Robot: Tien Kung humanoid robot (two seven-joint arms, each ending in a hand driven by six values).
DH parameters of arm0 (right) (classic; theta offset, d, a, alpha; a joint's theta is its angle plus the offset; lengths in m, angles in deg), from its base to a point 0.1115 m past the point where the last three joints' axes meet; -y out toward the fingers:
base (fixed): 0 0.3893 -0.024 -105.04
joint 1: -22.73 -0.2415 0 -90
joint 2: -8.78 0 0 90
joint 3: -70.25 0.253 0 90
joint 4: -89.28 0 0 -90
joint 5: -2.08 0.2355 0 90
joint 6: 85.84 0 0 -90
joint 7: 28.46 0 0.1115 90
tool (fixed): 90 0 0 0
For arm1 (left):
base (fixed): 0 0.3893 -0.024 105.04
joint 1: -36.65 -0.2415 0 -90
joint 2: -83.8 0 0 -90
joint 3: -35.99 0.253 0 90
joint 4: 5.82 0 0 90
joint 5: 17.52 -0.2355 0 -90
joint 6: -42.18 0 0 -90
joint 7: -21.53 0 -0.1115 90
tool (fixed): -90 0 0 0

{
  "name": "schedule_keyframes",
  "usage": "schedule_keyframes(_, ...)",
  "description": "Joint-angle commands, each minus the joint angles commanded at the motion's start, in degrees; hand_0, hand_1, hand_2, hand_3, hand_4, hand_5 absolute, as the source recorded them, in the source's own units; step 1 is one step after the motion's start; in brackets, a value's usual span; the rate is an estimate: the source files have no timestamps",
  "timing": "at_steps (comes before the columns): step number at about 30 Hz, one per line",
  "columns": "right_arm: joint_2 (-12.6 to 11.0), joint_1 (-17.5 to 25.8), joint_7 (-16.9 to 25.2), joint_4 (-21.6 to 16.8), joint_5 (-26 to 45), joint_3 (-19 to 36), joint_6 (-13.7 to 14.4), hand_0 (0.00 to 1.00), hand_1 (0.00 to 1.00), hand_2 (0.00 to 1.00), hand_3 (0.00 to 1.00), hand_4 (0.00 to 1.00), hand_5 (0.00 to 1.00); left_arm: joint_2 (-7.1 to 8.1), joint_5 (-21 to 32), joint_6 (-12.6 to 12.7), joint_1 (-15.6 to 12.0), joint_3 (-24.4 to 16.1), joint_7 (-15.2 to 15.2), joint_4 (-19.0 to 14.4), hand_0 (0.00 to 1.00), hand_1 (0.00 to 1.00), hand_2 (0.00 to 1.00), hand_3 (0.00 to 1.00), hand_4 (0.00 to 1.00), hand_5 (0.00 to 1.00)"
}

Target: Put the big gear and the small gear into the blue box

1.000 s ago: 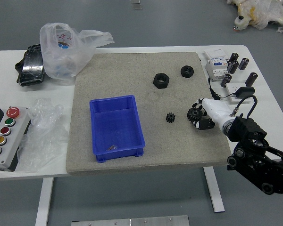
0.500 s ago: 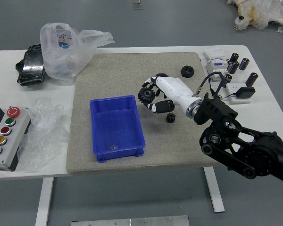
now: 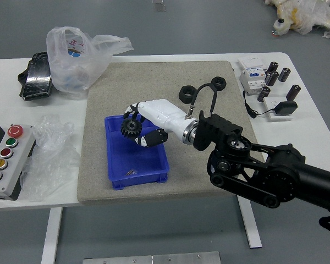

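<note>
Here, gripped big gear [image 3: 130, 127], facing camera, over blue box [image 3: 126, 159]

1 blue box [image 3: 123, 159], 1 black gear [image 3: 131, 127], 2 black rings [image 3: 187, 100], 5 black cylinders [image 3: 293, 92], 5 round buttons [image 3: 15, 131], 1 black adapter [image 3: 286, 108], 1 white carrier bag [image 3: 71, 66], 1 crumpled clear sheet [image 3: 50, 154], 1 black packet [image 3: 37, 78], 1 white table [image 3: 308, 124], 1 robot hand [image 3: 160, 117].
</note>
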Motion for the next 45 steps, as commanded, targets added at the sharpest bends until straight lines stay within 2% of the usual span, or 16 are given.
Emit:
schedule_keyframes(1, 0.11, -0.05, -0.18, 0.10, -0.28, -0.03, -0.21, 0.581, 0.627, 0.610, 0.517, 0.401, 0.002, -0.02, -0.07, 0.00, 0.01, -0.05, -0.04, -0.01, 0.726, 0.655, 0.659, 0.754, 0.743, 0.454)
schedule_keyframes(2, 0.21, -0.08, -0.37, 0.22, -0.58, -0.05, -0.39, 0.623, 0.706, 0.738, 0.709, 0.484, 0.120, -0.04, -0.11, -0.01, 0.03, -0.08, -0.06, -0.03, 0.726, 0.654, 0.659, 0.754, 0.743, 0.454)
schedule_keyframes(7, 0.40, 0.04, -1.08, 0.73, -1.58, 0.03, -0.75, 0.623, 0.706, 0.738, 0.709, 0.484, 0.120, -0.09, -0.06, -0.01, 0.15, -0.01, -0.05, -0.06, 0.726, 0.654, 0.659, 0.754, 0.743, 0.454)
schedule_keyframes(8, 0.40, 0.05, -1.20, 0.75, -1.72, 0.04, -0.84, 0.659, 0.750, 0.808, 0.878, 0.699, 0.146, -0.08, -0.08, -0.01, 0.16, -0.01, -0.04, -0.06, 0.725, 0.655, 0.659, 0.753, 0.743, 0.454)
schedule_keyframes(17, 0.20, 0.74, -1.74, 1.07, -3.21, 1.08, -1.03, 0.666, 0.754, 0.815, 0.892, 0.695, 0.134, -0.17, -0.09, -0.04, 0.17, 0.04, 0.03, -0.06, 0.726, 0.655, 0.659, 0.753, 0.743, 0.456)
schedule_keyframes(24, -1.38, 2.34, -1.41, 0.64, -3.73, 4.66, 0.21, 0.666, 0.757, 0.815, 0.892, 0.729, 0.154, -0.08, -0.23, -0.09, 0.14, -0.06, 0.02, -0.02, 0.726, 0.655, 0.659, 0.754, 0.744, 0.455)
schedule_keyframes(25, -1.97, 2.97, -1.36, 0.40, -3.73, 5.83, 0.52, 0.666, 0.757, 0.815, 0.892, 0.729, 0.154, -0.06, -0.25, -0.10, 0.13, -0.06, 0.05, -0.01, 0.726, 0.655, 0.659, 0.754, 0.744, 0.455)
schedule_keyframes(26, -2.73, 3.75, -1.42, 0.13, -3.70, 7.05, 0.78, 0.615, 0.736, 0.790, 0.865, 0.732, 0.153, -0.07, -0.26, -0.10, 0.12, -0.07, 0.05, 0.00, 0.726, 0.655, 0.659, 0.754, 0.744, 0.455)
schedule_keyframes(31, -6.91, 8.22, -2.17, -0.80, -3.18, 12.56, 0.99, 0.615, 0.736, 0.790, 0.865, 0.732, 0.153, -0.25, 0.10, -0.03, 0.05, 0.11, 0.17, 0.01, 0.726, 0.655, 0.659, 0.754, 0.744, 0.455)
schedule_keyframes(32, -7.79, 9.33, -2.32, -1.22, -3.24, 13.62, 1.11, 0.484, 0.680, 0.761, 0.850, 0.737, 0.151, -0.28, 0.04, -0.05, 0.02, 0.06, 0.16, 0.02, 0.726, 0.655, 0.659, 0.754, 0.744, 0.454)
schedule_keyframes(36, -9.70, 14.13, -2.73, -2.72, -3.83, 16.75, 1.89, 0.484, 0.680, 0.761, 0.850, 0.737, 0.151, -0.37, 0.12, -0.04, -0.11, 0.04, 0.21, 0.07, 0.726, 0.655, 0.659, 0.754, 0.744, 0.454)
schedule_keyframes(40, -9.29, 17.34, -2.87, -2.23, -3.91, 17.04, 2.38, 0.461, 0.668, 0.753, 0.844, 0.739, 0.148, -0.46, -0.06, -0.16, -0.15, -0.05, 0.21, 0.12, 0.726, 0.655, 0.659, 0.754, 0.743, 0.454)
schedule_keyframes(45, -7.58, 17.60, -2.77, -0.27, -3.79, 15.00, 2.47, 0.455, 0.667, 0.752, 0.841, 0.741, 0.149, -0.37, -0.31, -0.24, 0.07, -0.05, 0.34, 0.18, 0.726, 0.655, 0.659, 0.754, 0.743, 0.454)
